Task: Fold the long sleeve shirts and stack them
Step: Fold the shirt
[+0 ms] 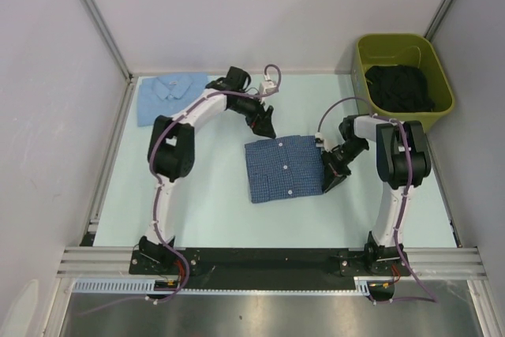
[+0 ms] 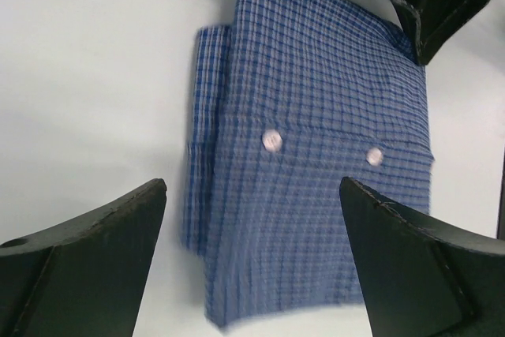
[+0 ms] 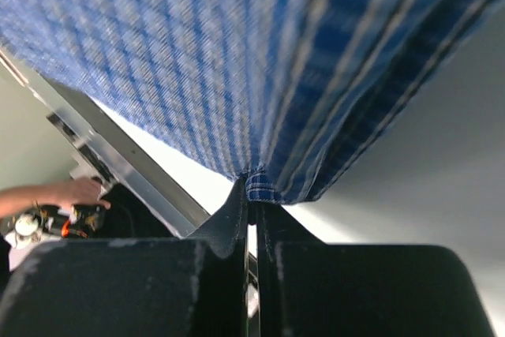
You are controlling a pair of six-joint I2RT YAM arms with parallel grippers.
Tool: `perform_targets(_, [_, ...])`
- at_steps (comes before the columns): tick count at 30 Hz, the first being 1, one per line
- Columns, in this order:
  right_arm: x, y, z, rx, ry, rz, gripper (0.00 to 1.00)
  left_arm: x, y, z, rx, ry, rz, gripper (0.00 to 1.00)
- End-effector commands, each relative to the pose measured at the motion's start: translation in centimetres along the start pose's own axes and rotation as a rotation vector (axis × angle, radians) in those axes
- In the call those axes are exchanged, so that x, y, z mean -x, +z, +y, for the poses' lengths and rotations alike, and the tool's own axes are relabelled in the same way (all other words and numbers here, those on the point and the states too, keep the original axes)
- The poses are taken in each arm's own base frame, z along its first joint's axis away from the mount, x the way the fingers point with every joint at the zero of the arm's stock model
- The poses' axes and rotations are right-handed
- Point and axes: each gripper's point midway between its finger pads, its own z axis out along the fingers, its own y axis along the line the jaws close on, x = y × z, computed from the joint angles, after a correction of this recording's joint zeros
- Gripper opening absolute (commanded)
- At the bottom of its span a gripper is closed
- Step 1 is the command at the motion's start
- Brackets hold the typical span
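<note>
A medium blue checked long sleeve shirt (image 1: 284,167) with white buttons lies folded in a rough square mid-table. My right gripper (image 1: 327,179) is at its right edge. In the right wrist view that gripper (image 3: 254,187) is shut on a pinch of the checked cloth (image 3: 237,61), which is lifted into a tent over the fingers. My left gripper (image 1: 264,125) hovers over the shirt's far edge. Its fingers (image 2: 118,234) stand wide open above the checked shirt (image 2: 316,155), holding nothing. A plain pale blue shirt (image 1: 170,94) lies folded at the back left corner.
A green bin (image 1: 394,38) holding dark clothes (image 1: 398,88) stands at the back right. White walls and a metal frame close in the table on three sides. A person's hand (image 3: 71,192) shows beyond the table edge in the right wrist view.
</note>
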Motion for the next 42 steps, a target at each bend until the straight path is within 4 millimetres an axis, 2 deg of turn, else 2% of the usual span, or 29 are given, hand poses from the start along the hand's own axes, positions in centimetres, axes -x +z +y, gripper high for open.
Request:
perform_targets(1, [-0.8, -0.8, -2.6, -0.104, -0.047, 0.111, 0.00, 0.6, 2.8, 0.7, -0.080, -0.081, -0.006, 0.96])
perform_targets(2, [0.0, -1.2, -2.9, -0.122, -0.063, 0.100, 0.00, 1.6, 2.9, 1.0, -0.081, -0.078, -0.022, 0.97])
perform_targets(7, [0.9, -1.7, -3.8, -0.150, -0.074, 0.113, 0.00, 0.6, 5.0, 1.3, -0.142, -0.209, -0.005, 0.95])
perform_targets(13, [1.9, -2.3, -4.0, -0.158, -0.082, 0.105, 0.00, -3.5, 6.4, 0.0, -0.212, -0.372, 0.094, 0.88])
perform_targets(18, [3.0, -2.5, -4.2, -0.167, -0.088, 0.096, 0.00, -6.9, 7.8, -1.1, -0.201, -0.373, 0.206, 0.84])
perform_targets(22, [3.3, -2.5, -4.1, -0.171, -0.089, 0.097, 0.00, -8.3, 9.1, -2.6, -0.249, -0.396, 0.259, 0.79])
perform_targets(24, [3.4, -2.5, -4.0, -0.172, -0.089, 0.098, 0.00, -8.3, 9.5, -3.3, -0.268, -0.395, 0.263, 0.77])
perform_targets(27, [3.6, -2.4, -3.8, -0.173, -0.095, 0.100, 0.00, -8.0, 9.6, -2.6, -0.238, -0.394, 0.253, 0.65])
perform_targets(28, [3.7, -2.3, -3.7, -0.174, -0.098, 0.100, 0.00, -7.0, 9.5, -2.0, -0.219, -0.365, 0.218, 0.59])
perform_targets(30, [3.6, -2.2, -3.6, -0.176, -0.097, 0.102, 0.00, -6.4, 8.8, -0.9, -0.183, -0.411, 0.182, 0.53])
perform_targets(31, [3.7, -2.2, -3.5, -0.179, -0.103, 0.097, 0.00, -5.6, 8.7, -0.2, -0.171, -0.397, 0.143, 0.46])
perform_targets(33, [3.6, -2.1, -3.5, -0.183, -0.099, 0.096, 0.00, -4.1, 7.1, 1.2, -0.148, -0.455, 0.083, 0.35])
perform_targets(34, [3.8, -2.2, -3.5, -0.188, -0.095, 0.084, 0.00, -3.0, 6.5, 2.0, -0.137, -0.447, 0.041, 0.20])
perform_targets(35, [4.0, -2.2, -3.4, -0.192, -0.093, 0.081, 0.02, -2.1, 5.3, 3.1, -0.110, -0.461, 0.007, 0.12])
perform_targets(36, [4.3, -2.4, -3.3, -0.190, -0.090, 0.067, 0.13, -1.3, 4.4, 3.7, -0.092, -0.472, -0.015, 0.00])
perform_targets(37, [4.7, -2.6, -2.6, -0.168, -0.077, 0.041, 0.40, 0.1, 3.4, 4.4, -0.055, -0.444, -0.039, 0.00])
perform_targets(38, [5.0, -2.9, -2.3, -0.151, -0.067, 0.019, 0.52, 1.5, 1.7, 5.0, -0.018, -0.410, -0.069, 0.00])
perform_targets(39, [5.6, -3.2, -2.1, -0.142, -0.056, -0.017, 0.74, 2.2, 0.8, 5.3, 0.005, -0.395, -0.082, 0.00])
perform_targets(40, [6.0, -3.7, -1.8, -0.117, -0.041, -0.055, 0.83, 3.8, -0.9, 6.0, 0.038, -0.358, -0.115, 0.00])
perform_targets(41, [6.2, -4.3, -1.3, -0.106, -0.035, -0.087, 0.88, 4.8, -2.0, 6.4, 0.076, -0.300, -0.123, 0.00])
perform_targets(42, [6.3, -4.5, -1.2, -0.098, -0.033, -0.107, 0.95, 5.1, -3.0, 6.3, 0.110, -0.282, -0.104, 0.00])
